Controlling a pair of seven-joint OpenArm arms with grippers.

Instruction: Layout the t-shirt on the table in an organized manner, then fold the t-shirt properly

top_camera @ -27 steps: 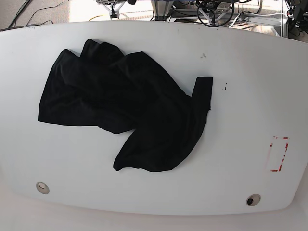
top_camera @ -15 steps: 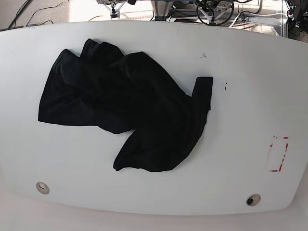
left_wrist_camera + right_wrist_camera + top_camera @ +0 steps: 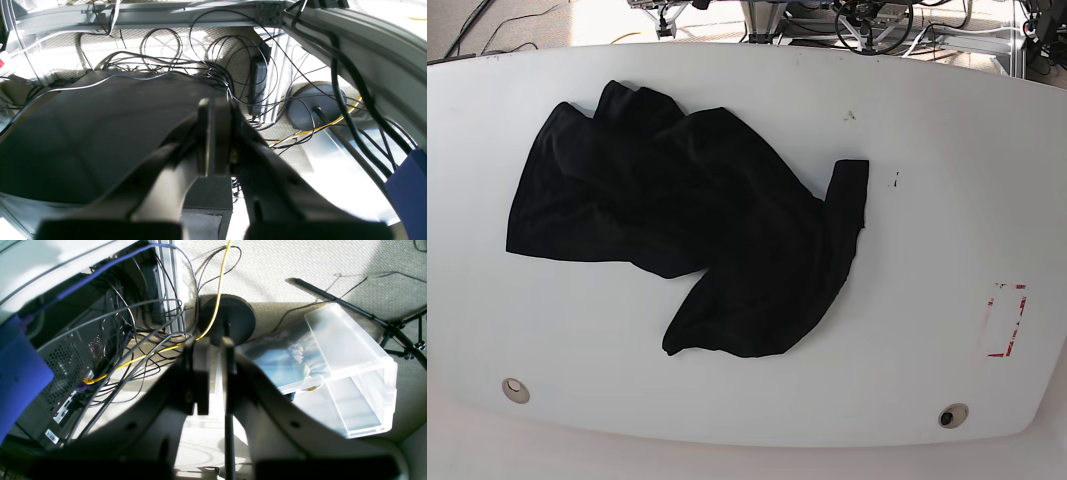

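Across the tabletop [image 3: 927, 200], left of centre: crumpled t-shirt [image 3: 697, 230], untouched.
Both pincers, left [image 3: 213, 110] and right [image 3: 213, 343], hang together, empty, off-table; which is nearer is unclear.

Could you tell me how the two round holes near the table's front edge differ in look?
The left hole looks pale, grey-beige inside a light ring; the right hole has a dark centre. The left hole sits slightly higher in the base view than the right hole. Both are small, round and set in the white table.
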